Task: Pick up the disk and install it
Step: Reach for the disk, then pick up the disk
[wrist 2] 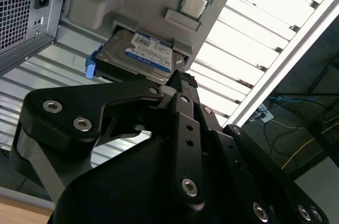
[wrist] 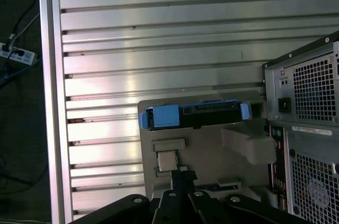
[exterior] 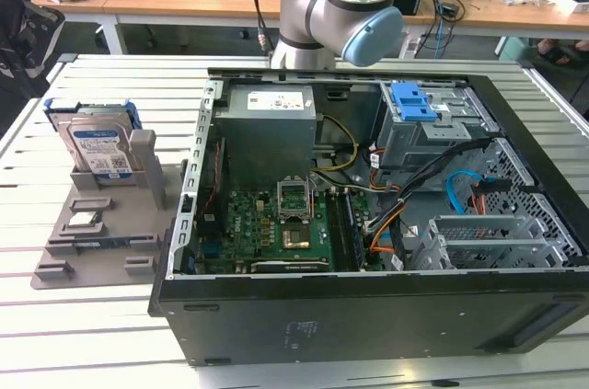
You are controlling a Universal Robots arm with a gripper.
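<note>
The disk [exterior: 99, 152] stands upright on its edge in a slot of a grey holder [exterior: 92, 251]. The holder lies on the slatted metal table [exterior: 92, 334], just beside the open computer case [exterior: 368, 302], at the exterior view's left of it. The disk's blue carrier frame goes around its silver body, and the label side faces the near edge of the table. A small square silver chip [exterior: 85, 220] sits in a pocket of the same holder, nearer than the disk.

The arm [exterior: 345, 3] rises at the far side of the case. Inside the case, at the far right, is a grey drive cage [exterior: 433, 136] with a blue latch panel [exterior: 411, 104].

In the first wrist view the gripper [wrist: 183, 173] seems close to the chip [wrist: 166, 161], but it is well away from the holder and apart from the disk [wrist: 196, 116]. Its two fingertips are pressed together and there is nothing between them. In the second wrist view the gripper [wrist 2: 181, 78] points toward the disk [wrist 2: 143, 54] without touching it.
</note>
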